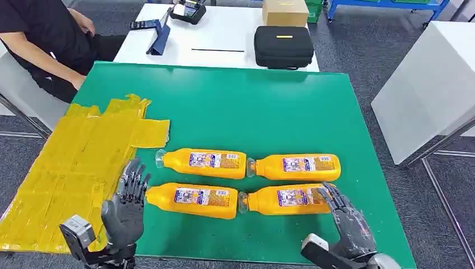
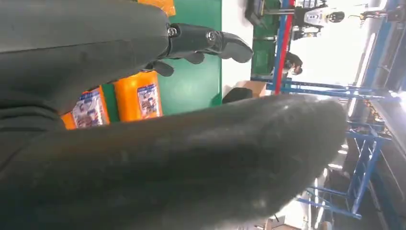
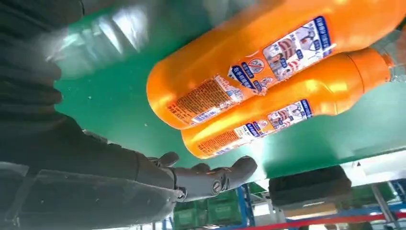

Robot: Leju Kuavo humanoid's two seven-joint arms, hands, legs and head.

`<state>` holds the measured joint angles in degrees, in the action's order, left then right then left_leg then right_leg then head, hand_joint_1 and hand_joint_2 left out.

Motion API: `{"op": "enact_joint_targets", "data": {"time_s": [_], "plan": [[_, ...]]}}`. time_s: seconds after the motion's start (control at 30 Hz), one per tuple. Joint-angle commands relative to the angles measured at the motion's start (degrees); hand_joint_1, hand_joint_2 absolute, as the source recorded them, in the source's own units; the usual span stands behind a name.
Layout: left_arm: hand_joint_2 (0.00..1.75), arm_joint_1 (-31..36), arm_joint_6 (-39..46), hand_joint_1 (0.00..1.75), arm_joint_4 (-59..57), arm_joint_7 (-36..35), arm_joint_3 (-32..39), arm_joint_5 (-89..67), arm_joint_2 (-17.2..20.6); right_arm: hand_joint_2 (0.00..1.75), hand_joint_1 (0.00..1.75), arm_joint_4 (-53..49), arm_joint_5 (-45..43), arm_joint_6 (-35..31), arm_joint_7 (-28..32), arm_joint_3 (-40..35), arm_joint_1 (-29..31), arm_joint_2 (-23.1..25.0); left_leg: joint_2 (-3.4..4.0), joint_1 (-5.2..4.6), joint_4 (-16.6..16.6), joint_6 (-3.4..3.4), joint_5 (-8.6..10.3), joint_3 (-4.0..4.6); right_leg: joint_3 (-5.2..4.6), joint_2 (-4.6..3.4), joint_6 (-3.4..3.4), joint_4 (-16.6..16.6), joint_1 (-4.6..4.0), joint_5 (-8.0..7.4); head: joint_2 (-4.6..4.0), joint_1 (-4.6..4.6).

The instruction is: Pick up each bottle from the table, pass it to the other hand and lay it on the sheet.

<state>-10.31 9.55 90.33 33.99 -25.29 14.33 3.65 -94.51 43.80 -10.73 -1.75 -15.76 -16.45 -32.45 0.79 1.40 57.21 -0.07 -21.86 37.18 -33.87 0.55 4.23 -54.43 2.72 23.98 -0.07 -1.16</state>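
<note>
Several orange bottles lie on their sides in two rows on the green table [image 1: 263,106]: far-left [image 1: 204,162], far-right [image 1: 297,166], near-left [image 1: 193,200] and near-right [image 1: 285,199]. The crinkled yellow sheet [image 1: 73,168] covers the table's left part. My left hand [image 1: 126,207] hovers with fingers spread over the sheet's edge, just left of the near-left bottle, holding nothing. My right hand [image 1: 350,221] is open at the near-right bottle's base end, fingertips over it. In the right wrist view the near-right bottle [image 3: 249,62] lies close before the spread fingers [image 3: 210,175]. Two bottles [image 2: 139,98] show past my left hand [image 2: 143,143].
A person [image 1: 39,39] sits at the far left beside the table. Behind the green table stands a white table [image 1: 218,33] with a black case [image 1: 283,46] and a cardboard box [image 1: 284,11]. A white cabinet [image 1: 431,84] stands to the right.
</note>
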Motion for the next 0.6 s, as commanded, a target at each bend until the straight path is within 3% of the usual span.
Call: {"op": "enact_joint_targets", "data": {"time_s": [0.03, 0.6], "plan": [[0.0, 0.0, 2.0, 0.0, -0.2, 0.5, -3.4, 2.0, 3.6, 1.75, 0.0, 7.7, -1.2, 2.0, 1.0, -3.6, 5.6, -0.7, 0.03, 0.03, 0.0, 0.03, -0.13, -0.34, 0.3, -0.11, -0.33, 0.1, -0.06, 0.08, 0.0, 0.0], [0.0, 2.8, 1.1, 0.0, -2.5, -0.1, -3.2, 2.6, 2.8, 1.75, 0.0, 15.5, 0.9, 7.6, 1.4, -5.6, 14.6, 1.1, 0.01, 0.0, -0.1, 0.08, 0.0, -0.22, 0.2, -0.05, -0.2, 0.1, -0.01, -0.01, 0.0, 0.0]]}}
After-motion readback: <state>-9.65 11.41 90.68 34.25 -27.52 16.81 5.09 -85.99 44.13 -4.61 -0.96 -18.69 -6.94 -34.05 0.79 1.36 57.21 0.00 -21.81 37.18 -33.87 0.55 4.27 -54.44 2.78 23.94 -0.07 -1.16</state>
